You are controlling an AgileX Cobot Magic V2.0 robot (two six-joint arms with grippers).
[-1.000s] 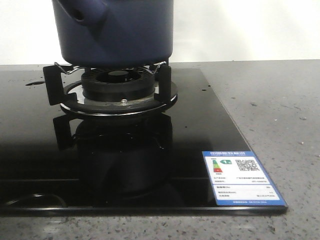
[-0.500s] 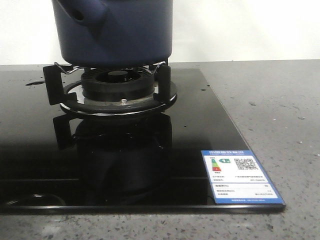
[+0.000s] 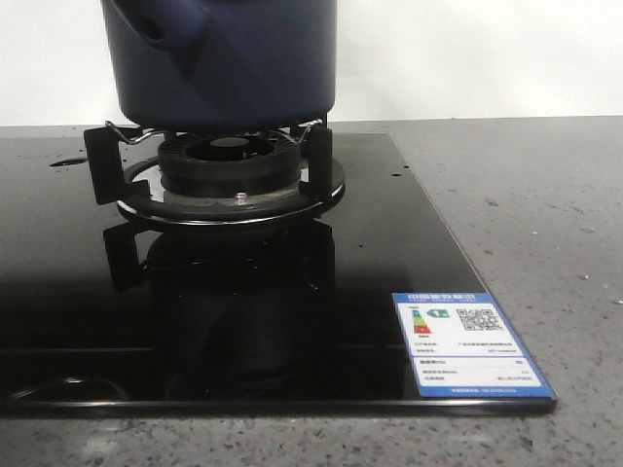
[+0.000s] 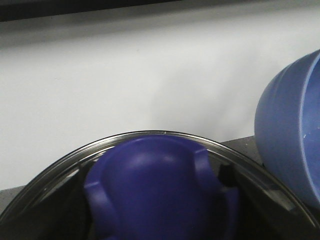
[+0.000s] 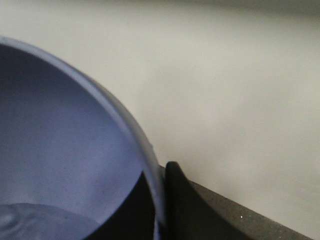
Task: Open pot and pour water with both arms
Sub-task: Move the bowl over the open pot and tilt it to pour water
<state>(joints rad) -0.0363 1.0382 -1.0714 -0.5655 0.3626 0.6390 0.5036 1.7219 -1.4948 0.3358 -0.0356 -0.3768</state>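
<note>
Dark navy-blue cylindrical pot (image 3: 222, 60) w/ short hollow side stub sits on black burner grate (image 3: 226, 167) of glossy black glass cooktop (image 3: 409, 243), set in grey speckled counter (image 3: 526, 185). Left wrist view: purple-blue domed lid knob (image 4: 160, 190) ringed by glass lid w/ metal rim (image 4: 60, 162); left tool's dark, blurred fingers show on both sides of knob, but grip can't be told. Right wrist view: light periwinkle-blue bowl (image 5: 65, 150) holding water, very close; one dark finger (image 5: 175, 200) on each side of its rim, grip also unclear.

Lid step, probably: lift knob straight up, keep bowl level. Bowl sits near lid, so clearance looks tight; counter to robot's right shows open room.
</note>
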